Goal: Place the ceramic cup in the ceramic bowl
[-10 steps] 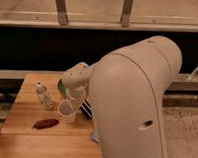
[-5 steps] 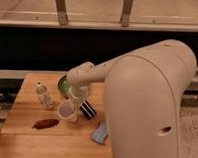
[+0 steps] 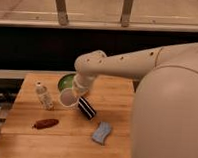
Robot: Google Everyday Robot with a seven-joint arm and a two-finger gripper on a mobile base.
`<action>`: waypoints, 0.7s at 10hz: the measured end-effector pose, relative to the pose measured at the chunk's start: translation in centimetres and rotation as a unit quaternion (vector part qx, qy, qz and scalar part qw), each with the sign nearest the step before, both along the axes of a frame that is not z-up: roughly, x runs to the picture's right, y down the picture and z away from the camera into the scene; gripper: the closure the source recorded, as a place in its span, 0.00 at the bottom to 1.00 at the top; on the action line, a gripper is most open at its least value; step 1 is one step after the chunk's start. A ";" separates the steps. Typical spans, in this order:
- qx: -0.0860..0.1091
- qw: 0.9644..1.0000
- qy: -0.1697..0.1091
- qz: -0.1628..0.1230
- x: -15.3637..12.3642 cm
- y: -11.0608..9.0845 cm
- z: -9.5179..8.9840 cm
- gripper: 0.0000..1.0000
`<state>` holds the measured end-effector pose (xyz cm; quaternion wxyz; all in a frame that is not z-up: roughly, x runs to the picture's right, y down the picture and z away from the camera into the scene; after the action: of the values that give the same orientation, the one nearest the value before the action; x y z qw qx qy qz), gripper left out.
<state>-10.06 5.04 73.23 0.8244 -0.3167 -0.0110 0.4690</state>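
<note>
Pale cup (image 3: 69, 97) hangs tilted in my gripper (image 3: 77, 92), pinched as far as I can tell, just beside the green bowl (image 3: 65, 81). Setting it inside is left.

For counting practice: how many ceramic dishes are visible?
2: ceramic cup in the gripper, mid-table; ceramic bowl just behind, partly hidden by the arm. Others may hide there.
</note>
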 end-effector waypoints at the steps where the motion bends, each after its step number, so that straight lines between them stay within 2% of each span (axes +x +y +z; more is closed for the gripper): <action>1: 0.009 1.000 -0.007 0.003 0.0 -1.8 -0.6 1.00; 3: 0.020 1.000 -0.019 0.006 -0.5 -4.9 -0.5 1.00; 4: 0.025 0.999 -0.033 0.003 -1.7 -6.7 0.1 1.00; 6: 0.031 0.998 -0.049 -0.007 -2.8 -9.2 1.5 1.00; 7: 0.034 0.998 -0.057 -0.011 -3.0 -9.8 1.9 1.00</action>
<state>-13.05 -4.77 75.08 0.8381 -0.3146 -0.0706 0.4400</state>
